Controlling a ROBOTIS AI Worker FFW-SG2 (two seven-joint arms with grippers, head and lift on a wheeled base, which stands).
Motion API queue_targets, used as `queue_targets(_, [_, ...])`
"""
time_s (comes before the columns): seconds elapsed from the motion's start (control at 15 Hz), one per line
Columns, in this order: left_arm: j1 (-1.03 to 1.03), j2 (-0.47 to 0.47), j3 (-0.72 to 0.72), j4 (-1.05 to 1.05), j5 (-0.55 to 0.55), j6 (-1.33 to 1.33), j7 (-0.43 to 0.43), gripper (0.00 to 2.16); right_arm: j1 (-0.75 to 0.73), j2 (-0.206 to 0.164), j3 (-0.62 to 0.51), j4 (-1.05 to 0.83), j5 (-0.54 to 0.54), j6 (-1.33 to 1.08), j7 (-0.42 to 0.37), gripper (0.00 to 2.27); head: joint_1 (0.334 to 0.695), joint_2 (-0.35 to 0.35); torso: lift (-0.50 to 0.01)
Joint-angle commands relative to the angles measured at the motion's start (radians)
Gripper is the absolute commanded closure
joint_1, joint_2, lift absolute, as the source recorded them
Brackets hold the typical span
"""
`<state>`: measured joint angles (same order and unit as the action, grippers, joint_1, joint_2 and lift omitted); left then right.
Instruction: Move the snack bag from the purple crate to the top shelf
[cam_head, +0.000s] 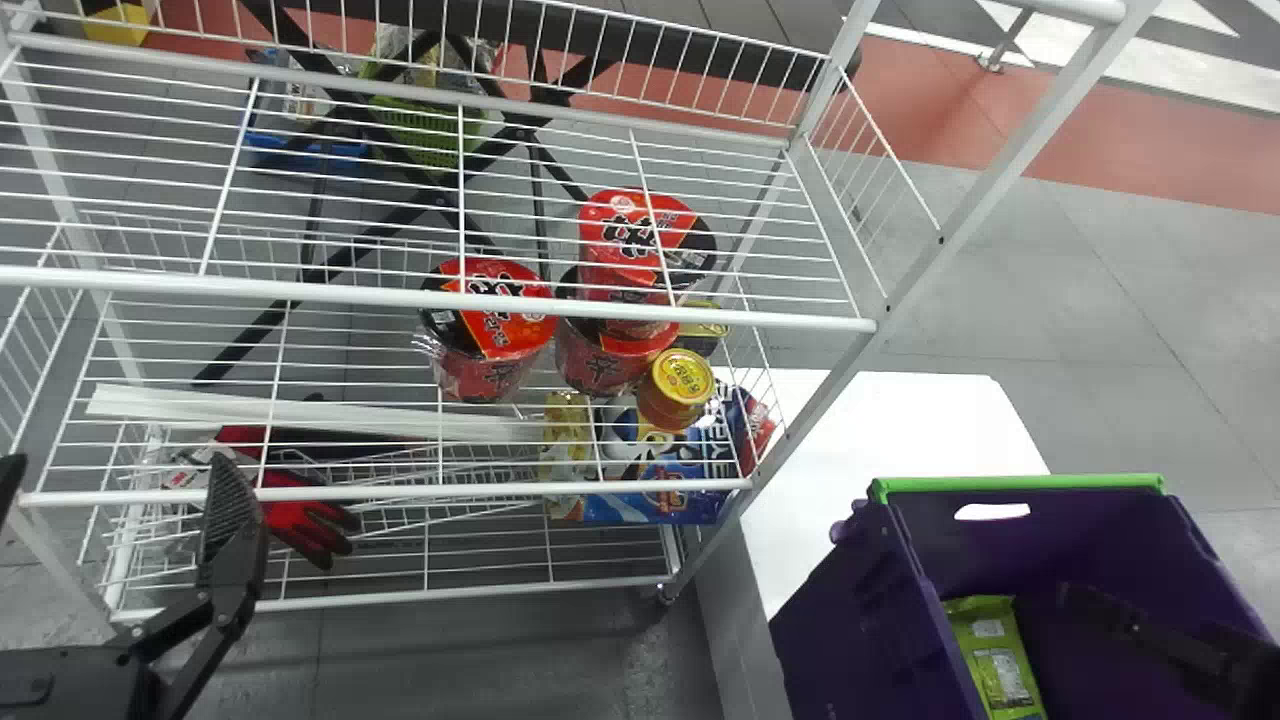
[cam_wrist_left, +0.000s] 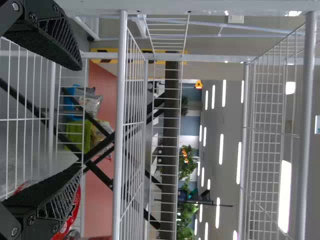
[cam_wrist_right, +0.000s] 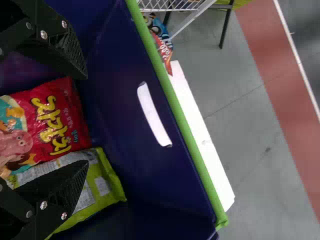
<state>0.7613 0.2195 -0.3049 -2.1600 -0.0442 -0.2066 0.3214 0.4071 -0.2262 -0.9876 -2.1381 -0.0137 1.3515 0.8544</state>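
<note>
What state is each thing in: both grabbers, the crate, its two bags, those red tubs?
Left gripper: open
Right gripper: open, inside the crate
Purple crate: upright, open-topped
Red snack bag: lying down, ungripped
Green snack bag: lying beside it
Red tubs: two stacked, one beside them

I have my left gripper (cam_head: 116, 472) at lower left, fingers spread, and my right gripper (cam_head: 1080, 605) at lower right, fingers parted.

The near-right crate (cam_head: 835, 630) is deep purple with a bright green rim; its bags are red with yellow lettering (cam_wrist_right: 62, 112) and lime green with pale panels (cam_wrist_right: 102, 185). Left, the white wire rack (cam_head: 300, 291) holds red-and-black tubs (cam_head: 500, 320). Far off, a brick-red band (cam_head: 1100, 150) crosses grey floor (cam_head: 1130, 290).
</note>
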Motion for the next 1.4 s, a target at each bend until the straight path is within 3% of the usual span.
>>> queue_targets(0.0, [-0.011,0.006,0.001,0.009,0.010,0.003,-0.001,0.10,-0.028,-0.071,0.023,0.109,0.101,0.001,0.100,0.28,0.695,-0.350,-0.452])
queue_targets(0.13, [-0.027,0.008,0.001,0.020,0.021,0.010,-0.004,0.10,-0.051,-0.137,0.073,0.221,0.213,-0.033,0.233,0.29,0.695,-0.350,-0.452])
queue_targets(0.4, [-0.036,0.008,0.000,0.031,0.032,0.022,-0.007,0.10,-0.105,-0.266,0.210,0.550,0.330,-0.189,0.318,0.35,0.695,-0.350,-0.452])
queue_targets(0.87, [-0.054,0.006,-0.022,0.042,0.024,0.053,-0.007,0.10,-0.128,-0.274,0.369,0.761,0.486,-0.413,0.342,0.35,0.695,-0.350,-0.452])
queue_targets(1.33, [-0.051,0.017,-0.013,0.035,0.032,0.049,-0.004,0.10,-0.146,-0.266,0.414,0.902,0.479,-0.548,0.348,0.35,0.695,-0.350,-0.452])
